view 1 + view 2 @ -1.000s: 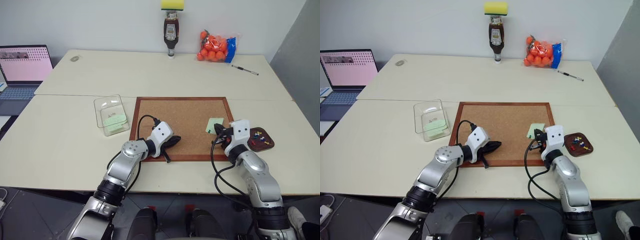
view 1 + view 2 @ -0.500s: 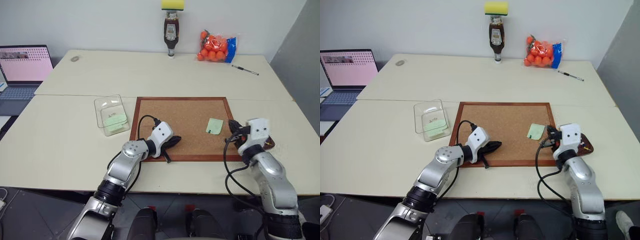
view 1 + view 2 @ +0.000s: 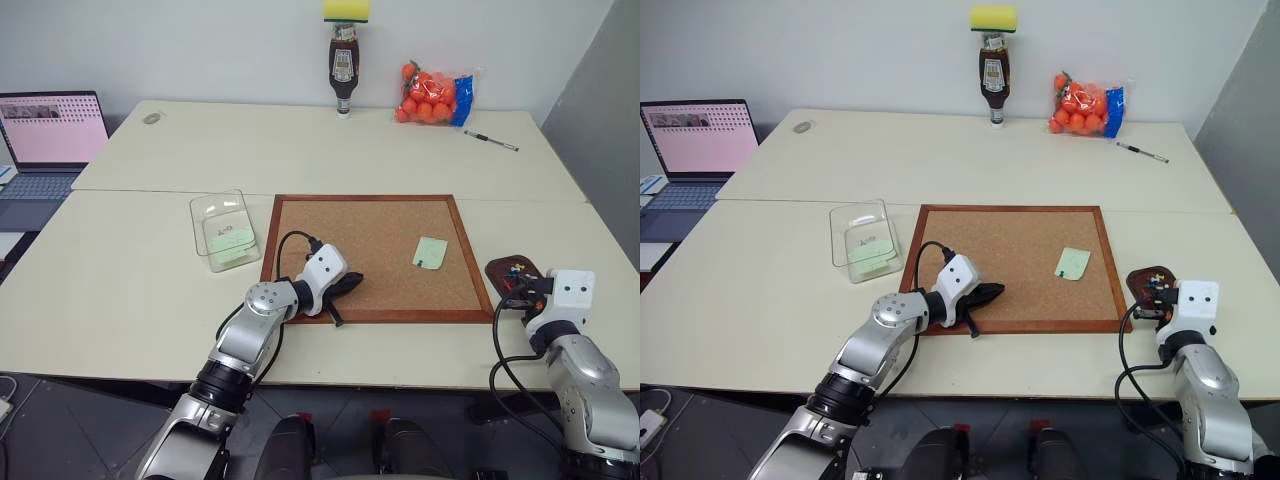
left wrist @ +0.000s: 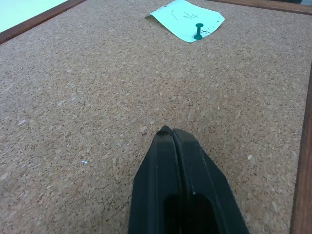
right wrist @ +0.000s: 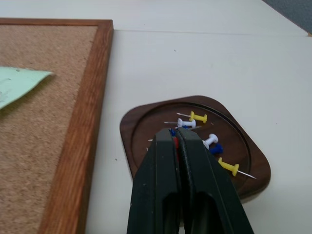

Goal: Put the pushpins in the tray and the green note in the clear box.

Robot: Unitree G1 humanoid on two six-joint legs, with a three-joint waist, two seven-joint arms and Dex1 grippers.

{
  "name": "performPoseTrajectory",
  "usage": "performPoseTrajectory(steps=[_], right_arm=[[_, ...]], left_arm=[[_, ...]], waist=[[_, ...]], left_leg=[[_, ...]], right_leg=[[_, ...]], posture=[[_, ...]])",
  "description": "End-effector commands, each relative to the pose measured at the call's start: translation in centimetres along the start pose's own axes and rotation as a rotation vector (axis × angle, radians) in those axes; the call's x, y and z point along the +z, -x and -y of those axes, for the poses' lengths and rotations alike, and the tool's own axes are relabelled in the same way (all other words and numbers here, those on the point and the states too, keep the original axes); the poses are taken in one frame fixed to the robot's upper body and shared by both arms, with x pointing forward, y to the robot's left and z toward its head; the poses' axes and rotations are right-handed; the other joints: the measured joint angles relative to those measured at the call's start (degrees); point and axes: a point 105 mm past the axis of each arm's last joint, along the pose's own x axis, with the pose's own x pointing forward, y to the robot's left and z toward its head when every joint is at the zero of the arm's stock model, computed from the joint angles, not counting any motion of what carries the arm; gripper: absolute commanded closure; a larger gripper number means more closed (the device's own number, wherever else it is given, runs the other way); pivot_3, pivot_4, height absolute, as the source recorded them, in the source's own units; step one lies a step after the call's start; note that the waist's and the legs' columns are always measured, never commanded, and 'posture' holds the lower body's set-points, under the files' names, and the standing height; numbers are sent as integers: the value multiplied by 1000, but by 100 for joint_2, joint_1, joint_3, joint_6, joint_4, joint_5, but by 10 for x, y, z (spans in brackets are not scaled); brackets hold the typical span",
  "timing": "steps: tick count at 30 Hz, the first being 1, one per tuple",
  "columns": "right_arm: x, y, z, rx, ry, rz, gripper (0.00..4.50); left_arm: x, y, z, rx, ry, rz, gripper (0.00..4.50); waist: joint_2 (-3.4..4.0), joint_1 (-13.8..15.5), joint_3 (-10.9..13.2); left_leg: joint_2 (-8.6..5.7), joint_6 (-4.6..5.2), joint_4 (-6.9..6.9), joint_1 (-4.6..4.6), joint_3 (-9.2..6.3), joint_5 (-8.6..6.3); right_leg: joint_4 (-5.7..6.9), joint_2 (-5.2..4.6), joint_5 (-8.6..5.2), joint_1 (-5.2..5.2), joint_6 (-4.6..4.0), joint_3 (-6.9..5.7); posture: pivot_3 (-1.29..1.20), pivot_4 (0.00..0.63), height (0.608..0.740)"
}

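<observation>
The green note [image 3: 430, 251] lies on the corkboard [image 3: 370, 240], held down by a green pushpin [image 4: 198, 31]. At the right, the dark brown tray [image 5: 146, 122] holds yellow, white and blue pushpins [image 5: 210, 141]. My right gripper [image 5: 174, 130] hovers over the tray's near side, shut, with a sliver of red pushpin pinched at its tips. My left gripper [image 3: 350, 283] is shut on nothing and rests low over the corkboard's near edge, pointing toward the note. The clear box [image 3: 212, 208] stands left of the corkboard with a scribbled green paper inside.
A laptop [image 3: 45, 135] sits at the far left. At the back stand a sauce bottle [image 3: 343, 70] topped with a yellow sponge, a bag of oranges [image 3: 432, 92] and a pen [image 3: 490, 140]. The table's right edge runs to the right of the tray.
My right gripper has swung to the right, from beside the green note to over the tray. The left arm has stayed still.
</observation>
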Motion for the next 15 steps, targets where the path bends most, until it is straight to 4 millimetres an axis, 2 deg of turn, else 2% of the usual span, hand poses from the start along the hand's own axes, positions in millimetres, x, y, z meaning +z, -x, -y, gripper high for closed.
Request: performPoseTrajectory(steps=[1,2,6,7,15], right_arm=[[12,-4,8,-26,14,32,4463],[12,-6,9,-31,13,28,4463],[12,-9,12,-38,13,23,3814],[12,-9,12,-38,14,23,3483],[14,-6,13,-38,16,27,1667]], left_arm=[[-12,-6,14,-54,8,-44,4500],[-12,-6,14,-53,8,-44,4500],[-12,-5,14,-50,8,-46,4500],[-13,-5,14,-50,8,-47,4500],[-13,-5,15,-51,9,-48,4500]], waist=[[1,0,0],[1,-1,0],[1,11,0],[1,14,-1],[1,16,-1]], left_leg=[[0,0,0,0,0,0],[1,0,0,0,0,0],[0,0,0,-1,-1,0],[0,0,0,-1,-1,0],[0,0,0,-1,-1,0]], right_leg=[[0,0,0,0,0,0],[0,0,0,0,0,0],[-1,1,0,0,0,-1],[-1,0,0,0,0,-1],[-1,1,0,0,0,-1]], posture=[[0,150,740],[0,150,740],[0,150,740],[0,150,740],[0,150,740]])
